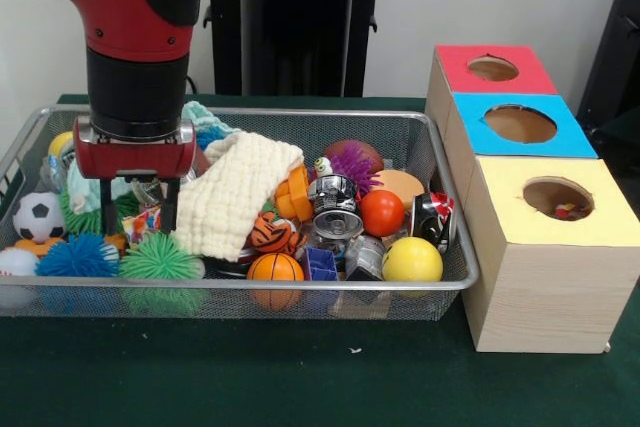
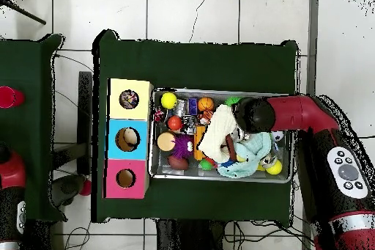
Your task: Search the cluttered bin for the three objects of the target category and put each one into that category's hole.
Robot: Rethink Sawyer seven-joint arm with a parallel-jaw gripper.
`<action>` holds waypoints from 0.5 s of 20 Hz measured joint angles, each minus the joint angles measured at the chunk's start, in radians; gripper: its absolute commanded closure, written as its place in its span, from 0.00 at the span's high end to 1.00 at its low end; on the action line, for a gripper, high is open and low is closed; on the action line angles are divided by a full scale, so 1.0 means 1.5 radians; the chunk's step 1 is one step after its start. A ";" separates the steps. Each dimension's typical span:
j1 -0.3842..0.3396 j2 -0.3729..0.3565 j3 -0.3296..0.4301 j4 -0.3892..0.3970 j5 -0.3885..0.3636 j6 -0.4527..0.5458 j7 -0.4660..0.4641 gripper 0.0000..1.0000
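Observation:
The wire mesh bin [image 1: 250, 287] is full of clutter. My gripper [image 1: 138, 229] hangs low over its left part in the front view, with its two black fingers [image 1: 107, 209] apart. A bit of white cloth with a confetti print [image 1: 143, 217] shows between the fingers, among the toys. I cannot tell whether the fingers touch it. In the overhead view the arm's wrist [image 2: 253, 114] covers the gripper and that cloth. Something with a coloured print lies inside the hole of the yellow box [image 1: 568, 211], also in the overhead view [image 2: 129, 99].
A cream waffle-knit cloth [image 1: 240, 192] lies right beside the gripper, and a mint-green towel [image 1: 205, 117] is behind it. Spiky balls [image 1: 158, 259], a soccer ball [image 1: 38, 215], cans [image 1: 336, 209] and other balls fill the bin. Red [image 1: 492, 69], blue [image 1: 520, 125] and yellow boxes stand to the right.

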 measured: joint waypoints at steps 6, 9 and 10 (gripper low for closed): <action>0.003 0.005 0.000 0.000 0.004 0.012 0.000 1.00; 0.005 0.006 0.000 0.000 0.003 0.028 0.000 1.00; 0.006 0.006 0.000 0.000 0.003 0.032 0.000 1.00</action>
